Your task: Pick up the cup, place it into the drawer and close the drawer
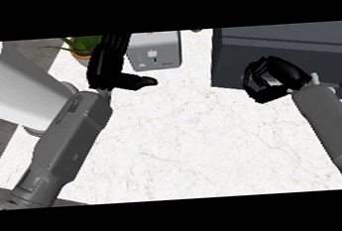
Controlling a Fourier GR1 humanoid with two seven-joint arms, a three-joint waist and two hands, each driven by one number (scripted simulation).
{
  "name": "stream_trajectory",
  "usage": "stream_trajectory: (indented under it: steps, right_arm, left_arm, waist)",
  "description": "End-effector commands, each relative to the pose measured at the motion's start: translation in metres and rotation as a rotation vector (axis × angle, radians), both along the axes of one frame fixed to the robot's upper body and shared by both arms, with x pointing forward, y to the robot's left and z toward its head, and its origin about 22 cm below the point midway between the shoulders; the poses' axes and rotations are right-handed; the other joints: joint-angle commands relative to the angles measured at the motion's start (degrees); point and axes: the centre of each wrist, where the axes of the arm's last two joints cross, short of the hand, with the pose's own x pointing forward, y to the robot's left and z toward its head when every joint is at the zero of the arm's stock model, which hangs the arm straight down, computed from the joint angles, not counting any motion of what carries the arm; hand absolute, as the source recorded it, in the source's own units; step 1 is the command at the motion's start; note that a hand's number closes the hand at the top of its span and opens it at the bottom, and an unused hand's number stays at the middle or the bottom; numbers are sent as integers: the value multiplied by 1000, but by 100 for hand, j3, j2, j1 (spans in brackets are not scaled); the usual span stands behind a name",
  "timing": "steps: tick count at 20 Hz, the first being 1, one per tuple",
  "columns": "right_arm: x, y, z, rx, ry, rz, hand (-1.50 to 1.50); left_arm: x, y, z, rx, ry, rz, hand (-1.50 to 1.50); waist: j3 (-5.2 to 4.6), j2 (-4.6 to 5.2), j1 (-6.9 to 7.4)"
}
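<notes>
while the right hand (273, 79) sits curled against the dark drawer unit (287, 51), no cup shows, perhaps hidden inside its fingers or the drawer; it should press squarely on the front. the left hand (112, 66) rests open near the toaster (154, 51).

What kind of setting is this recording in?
Probably a kitchen counter: a white marble-look worktop, a grey toaster, a potted plant at the back, and a dark drawer unit at right.
</notes>
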Motion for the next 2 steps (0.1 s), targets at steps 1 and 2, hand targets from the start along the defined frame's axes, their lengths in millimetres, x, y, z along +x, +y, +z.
stream_trajectory:
  steps: [1, 2]
  right_arm:
    - [31, -25, 89, -63, -223, -204, 150]
    - [30, -29, 90, -68, -212, -208, 150]
  left_arm:
    - [1, -2, 6, -11, -17, -15, -150]
    - [-1, 4, 0, -11, -7, -8, -150]
  waist:
    - [-95, 59, 182]
    - [-101, 60, 202]
